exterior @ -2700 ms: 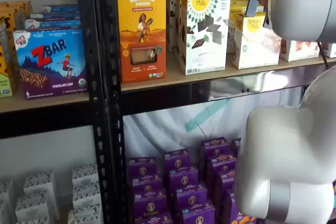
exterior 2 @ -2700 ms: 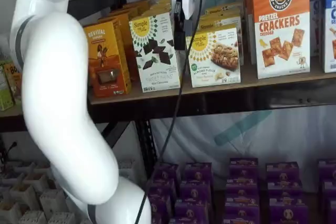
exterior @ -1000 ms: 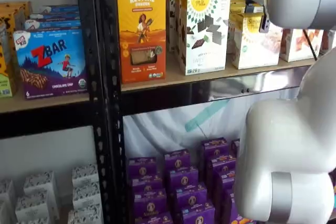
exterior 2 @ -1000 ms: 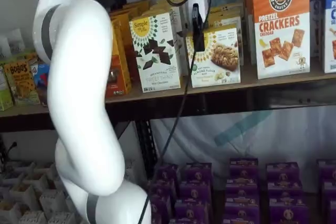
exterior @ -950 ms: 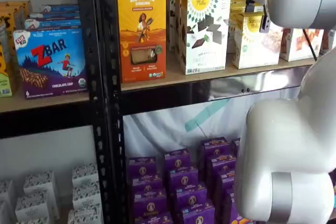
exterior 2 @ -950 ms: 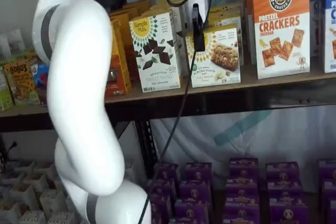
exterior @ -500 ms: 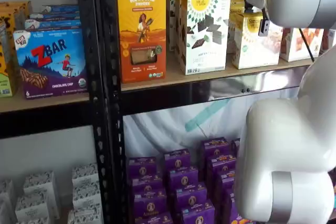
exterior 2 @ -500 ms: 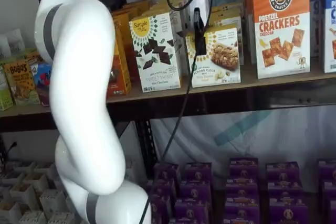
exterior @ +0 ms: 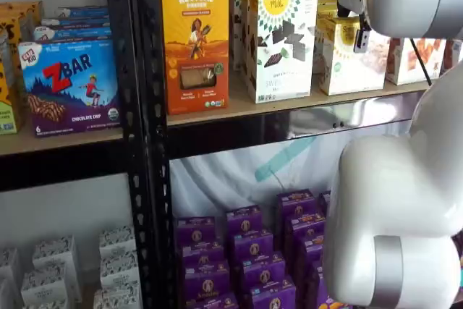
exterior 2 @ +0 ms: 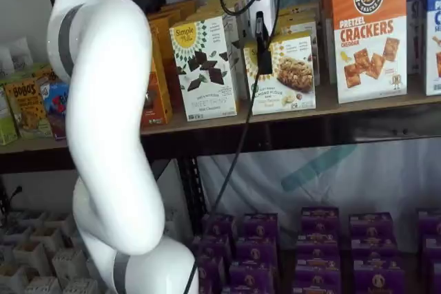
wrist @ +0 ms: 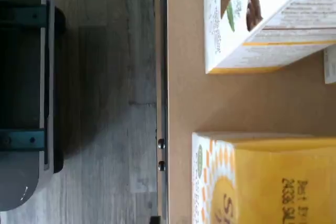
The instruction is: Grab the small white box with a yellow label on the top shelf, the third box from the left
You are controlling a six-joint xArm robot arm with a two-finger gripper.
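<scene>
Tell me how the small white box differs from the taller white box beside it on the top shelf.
The small white box is short, the taller white box about one and a half times as high. The small one pictures pale snacks, the taller one dark chocolate shapes. One black finger hangs before the small box only. Both carry a yellow sun logo.

Even bright indoor light, glare on the top shelf [exterior: 347,117] beam, wrist view soft

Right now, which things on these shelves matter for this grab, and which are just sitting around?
Job:
small white box
top shelf
gripper, in front of the box; finger gap not visible

Bystanders:
tall Simple Mills box
Revival box
pretzel crackers box
ZBar box
purple boxes
</scene>
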